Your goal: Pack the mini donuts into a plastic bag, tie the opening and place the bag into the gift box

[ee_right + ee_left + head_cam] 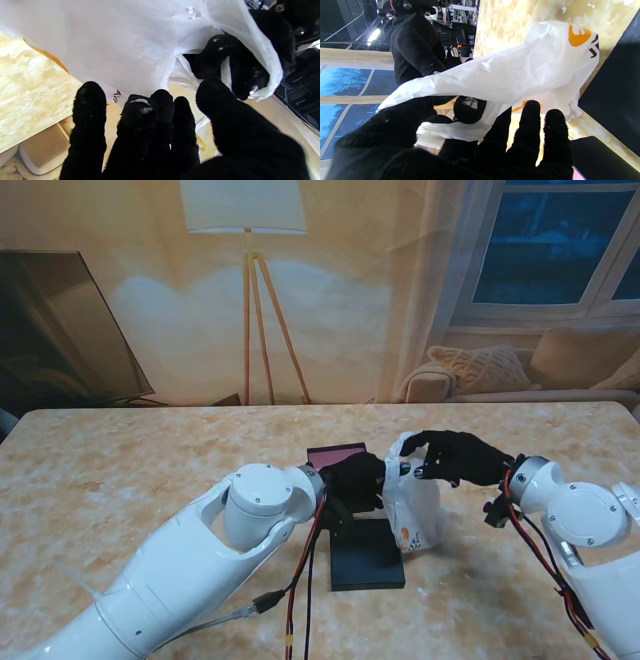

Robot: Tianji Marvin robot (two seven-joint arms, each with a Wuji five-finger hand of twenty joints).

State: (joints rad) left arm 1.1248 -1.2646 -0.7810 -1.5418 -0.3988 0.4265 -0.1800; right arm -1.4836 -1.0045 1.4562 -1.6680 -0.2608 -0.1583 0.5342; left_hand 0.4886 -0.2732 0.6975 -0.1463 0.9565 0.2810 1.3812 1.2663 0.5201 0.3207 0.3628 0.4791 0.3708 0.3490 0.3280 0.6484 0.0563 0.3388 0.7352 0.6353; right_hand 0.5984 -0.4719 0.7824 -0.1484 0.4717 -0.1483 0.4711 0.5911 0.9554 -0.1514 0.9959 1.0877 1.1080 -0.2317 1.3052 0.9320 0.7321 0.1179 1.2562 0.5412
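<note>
Thin, crinkled white plastic bag (415,505); matt black box (366,555); glossy marble-look table (120,470); fuzzy knit-gloved left hand (357,480).

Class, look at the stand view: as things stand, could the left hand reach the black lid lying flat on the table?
Probably yes: the left hand is part open, not gripping the bag top. The lid lies close and uncovered.

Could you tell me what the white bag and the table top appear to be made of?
The white bag looks like thin, slightly glossy plastic film: translucent, crumpled, softly draping. The table top looks like polished beige marble or an imitation: cloudy veining, light sheen.
</note>
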